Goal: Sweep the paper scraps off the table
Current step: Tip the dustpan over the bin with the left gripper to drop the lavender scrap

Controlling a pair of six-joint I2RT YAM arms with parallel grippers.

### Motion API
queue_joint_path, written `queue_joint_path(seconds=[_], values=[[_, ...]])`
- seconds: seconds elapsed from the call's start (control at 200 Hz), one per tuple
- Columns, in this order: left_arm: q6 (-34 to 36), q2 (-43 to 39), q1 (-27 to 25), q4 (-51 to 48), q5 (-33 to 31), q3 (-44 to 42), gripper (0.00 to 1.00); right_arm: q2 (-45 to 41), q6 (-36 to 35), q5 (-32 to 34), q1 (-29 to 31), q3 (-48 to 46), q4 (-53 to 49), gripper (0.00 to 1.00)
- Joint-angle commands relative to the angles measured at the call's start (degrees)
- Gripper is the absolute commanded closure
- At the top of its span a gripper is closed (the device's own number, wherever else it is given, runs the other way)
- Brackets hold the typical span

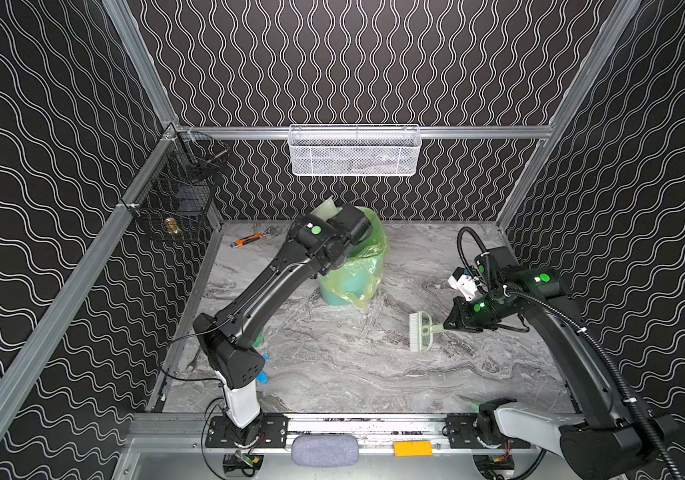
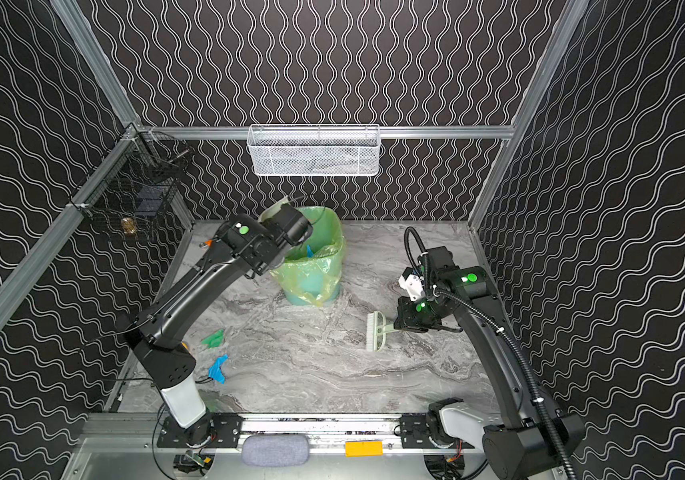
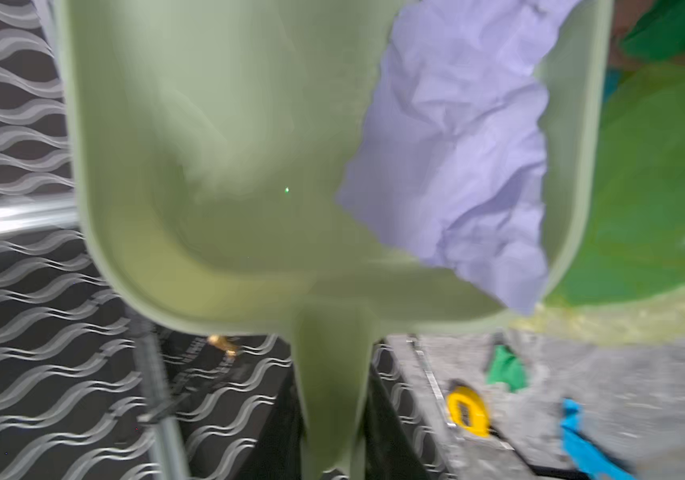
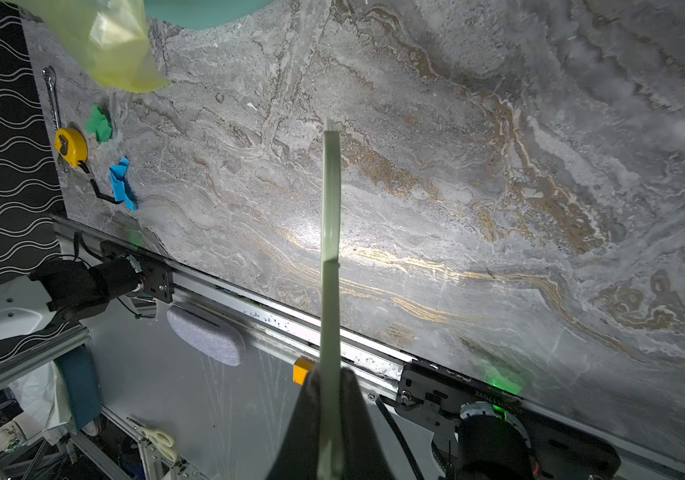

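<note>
You're at the emptying step: your left jaws hold the dustpan tipped over the bin, with a lilac scrap lying inside it. Your right jaws are clenched on the brush over the surface. Next, shake that scrap loose, then fetch the 2 left beside the tape measure: green scrap and blue scrap. The left jaws themselves are hidden, so that grip is likely, not certain.

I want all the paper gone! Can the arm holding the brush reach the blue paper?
Probably, with a long stretch. Bare table lies between the brush and the blue paper, but the left arm's elbow sits close beside it.
</note>
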Motion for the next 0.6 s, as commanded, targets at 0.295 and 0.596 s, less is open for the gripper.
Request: queue_joint_path(seconds=[0.295,0.596], values=[[34.16,-4.41,-2.08,33.33,-14.36,-13.46,0.96,1.70,-0.50,-1.26,0.35,1.05,-0.44,1.00],[36.16,-7.26,-0.60,36.38,-13.08,-17.94,0.95,1.15,0.01,-1.75,0.36,-0.32,0.53,1.00]])
